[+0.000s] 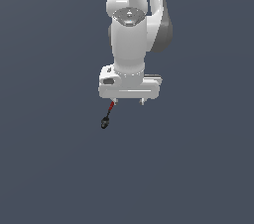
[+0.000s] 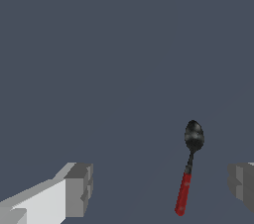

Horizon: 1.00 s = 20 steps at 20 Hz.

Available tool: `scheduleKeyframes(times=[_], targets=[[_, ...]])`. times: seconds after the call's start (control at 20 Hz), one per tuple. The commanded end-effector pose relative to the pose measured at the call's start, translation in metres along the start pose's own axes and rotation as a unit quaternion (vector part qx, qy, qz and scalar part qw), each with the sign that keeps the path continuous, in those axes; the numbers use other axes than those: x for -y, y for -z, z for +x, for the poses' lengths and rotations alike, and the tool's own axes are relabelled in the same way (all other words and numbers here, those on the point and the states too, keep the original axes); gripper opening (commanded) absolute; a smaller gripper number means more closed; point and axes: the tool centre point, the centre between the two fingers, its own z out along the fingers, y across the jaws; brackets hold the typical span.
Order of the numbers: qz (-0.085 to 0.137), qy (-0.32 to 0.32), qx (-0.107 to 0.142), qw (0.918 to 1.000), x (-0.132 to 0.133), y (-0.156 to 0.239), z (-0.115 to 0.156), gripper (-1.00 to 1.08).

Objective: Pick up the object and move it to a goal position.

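Note:
The object (image 1: 104, 122) is a tiny slender item with a red-and-black shaft and a glossy black spoon bowl. It lies on the flat grey ground. In the exterior view its red end reaches under the white gripper (image 1: 128, 102) near the finger on that view's left, and its bowl points away from the hand. In the wrist view the object (image 2: 184, 188) lies between the two grey fingertips, much closer to one fingertip (image 2: 242, 183) than to the other (image 2: 79, 188). The gripper (image 2: 161, 188) is open wide, and neither pad touches the object.
The white arm (image 1: 130, 34) rises above the hand toward the top of the exterior view. A plain dark grey ground (image 1: 198, 168) spreads all around, and I see no other objects or edges on it.

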Motion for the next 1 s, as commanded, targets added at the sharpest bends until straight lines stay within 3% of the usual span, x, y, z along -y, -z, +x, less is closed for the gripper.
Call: scheduleKeyframes(times=[0.0, 0.6, 0.95], targets=[[0.0, 0.0, 0.0, 1.0, 0.0, 0.0, 0.0, 1.0], [-0.002, 0.007, -0.003, 1.0, -0.015, 0.013, 0.001, 1.0], [-0.002, -0.002, 0.002, 1.0, -0.027, -0.008, -0.006, 1.0]])
